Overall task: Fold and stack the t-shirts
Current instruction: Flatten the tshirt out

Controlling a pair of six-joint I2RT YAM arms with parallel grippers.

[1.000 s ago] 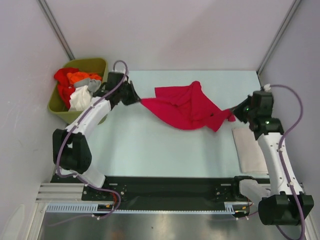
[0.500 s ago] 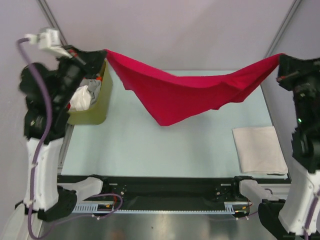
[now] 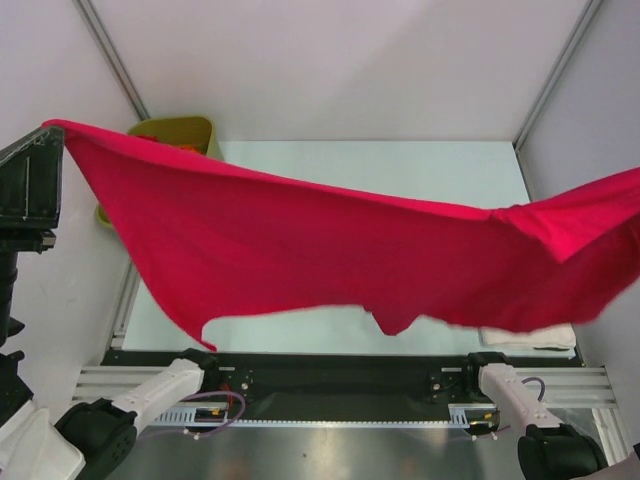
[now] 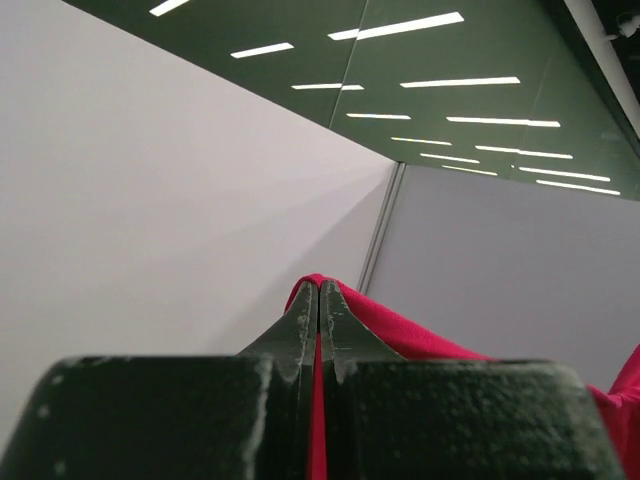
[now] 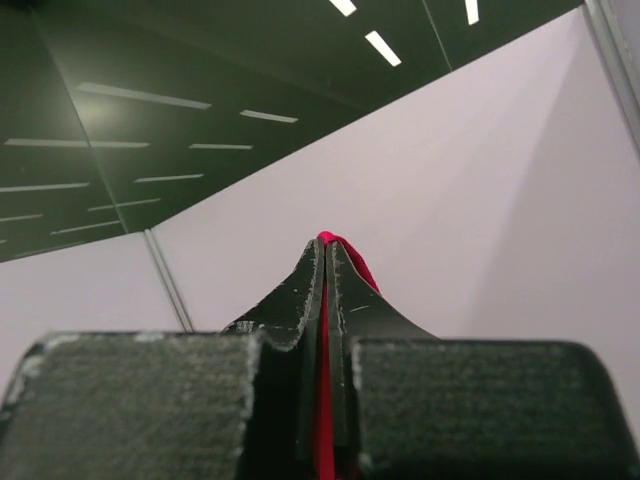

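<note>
A crimson-red t-shirt (image 3: 330, 250) hangs stretched wide and high above the table, filling most of the top view. My left gripper (image 4: 319, 285) is shut on one corner of it, with red cloth (image 4: 420, 335) trailing off to the right of the fingers. The left wrist's black housing (image 3: 28, 185) shows at the left edge of the top view. My right gripper (image 5: 326, 245) is shut on the opposite corner and lies beyond the right edge of the top view. A folded off-white t-shirt (image 3: 530, 336) lies at the table's right side, mostly hidden under the red one.
The olive-green bin (image 3: 190, 128) stands at the back left, largely covered by the raised shirt. The pale table (image 3: 400, 165) shows behind the cloth. Both arm bases (image 3: 150, 392) (image 3: 505, 385) sit at the near edge. Grey walls close in the sides and back.
Both arms rose higher and spread wider. The red shirt went from a bunched heap on the table to a hanging drape, and now spreads close to the camera, covering the bin and the folded shirt.
</note>
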